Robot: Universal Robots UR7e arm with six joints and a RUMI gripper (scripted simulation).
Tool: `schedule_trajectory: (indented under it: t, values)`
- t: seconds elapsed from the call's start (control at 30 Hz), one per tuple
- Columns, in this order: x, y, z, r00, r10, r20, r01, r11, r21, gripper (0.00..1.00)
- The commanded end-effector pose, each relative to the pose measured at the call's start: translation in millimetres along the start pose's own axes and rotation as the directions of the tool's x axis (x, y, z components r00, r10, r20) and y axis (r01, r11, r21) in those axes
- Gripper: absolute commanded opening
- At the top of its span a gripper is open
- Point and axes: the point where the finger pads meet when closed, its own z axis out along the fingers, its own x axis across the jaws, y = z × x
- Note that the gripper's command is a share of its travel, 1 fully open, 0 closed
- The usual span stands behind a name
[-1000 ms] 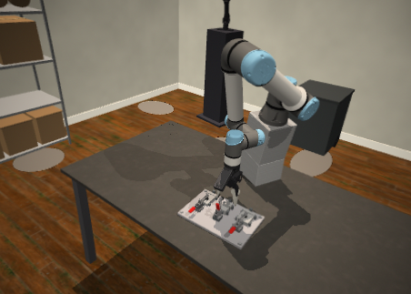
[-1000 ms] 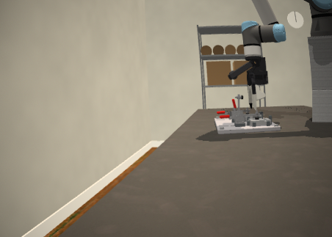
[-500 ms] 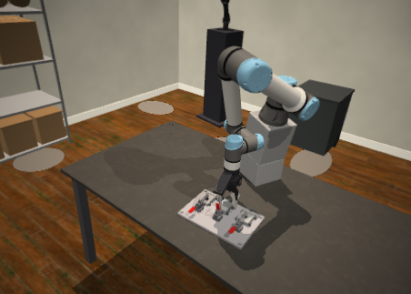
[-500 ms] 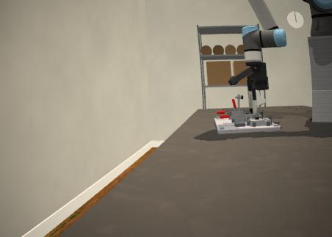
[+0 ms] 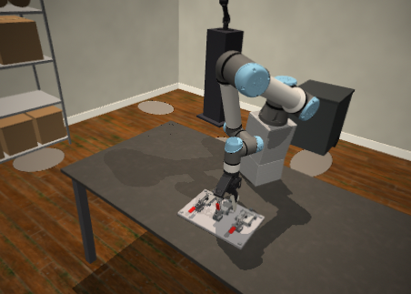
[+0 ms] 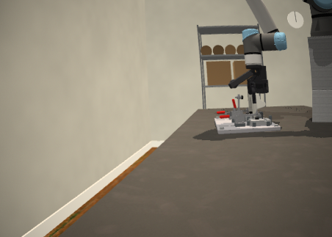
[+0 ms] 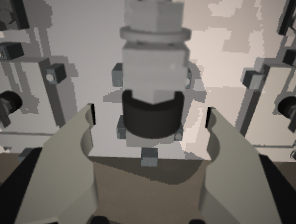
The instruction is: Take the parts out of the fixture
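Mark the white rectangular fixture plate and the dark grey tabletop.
White rectangular fixture plate (image 5: 192, 213) (image 6: 247, 130): top, front corner; exterior, near edge.
Dark grey tabletop (image 5: 150, 180) (image 6: 206, 178): top and exterior, bare surface.

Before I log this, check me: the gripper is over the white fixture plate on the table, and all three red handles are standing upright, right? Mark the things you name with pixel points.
Not quite: only the middle red handle (image 5: 217, 207) (image 6: 233, 103) stands upright; the outer two lie low, as the exterior view shows.

My arm (image 5: 231, 107) (image 6: 261, 9), grey with blue caps

I see pale grey tubes, dark grey joints, round sky-blue covers, and a black gripper (image 5: 226, 203) (image 6: 253, 111) (image 7: 150, 106) with beige, scooped fingers and dark tips.
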Motion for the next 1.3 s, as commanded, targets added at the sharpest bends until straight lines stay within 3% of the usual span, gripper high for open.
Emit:
schedule_trajectory:
  t: [0.0, 0.23, 0.27, 1.27]
  values:
    - [0.2, -2.2, 0.1, 1.000, -0.001, -0.001, 0.001, 1.000, 0.004, 0.59]
    - [0.2, -2.1, 0.1, 1.000, -0.001, -0.001, 0.001, 1.000, 0.004, 0.59]
    - [0.2, -2.1, 0.1, 1.000, -0.001, -0.001, 0.001, 1.000, 0.004, 0.00]
    - [0.2, -2.1, 0.1, 1.000, -0.001, -0.001, 0.001, 1.000, 0.004, 0.00]
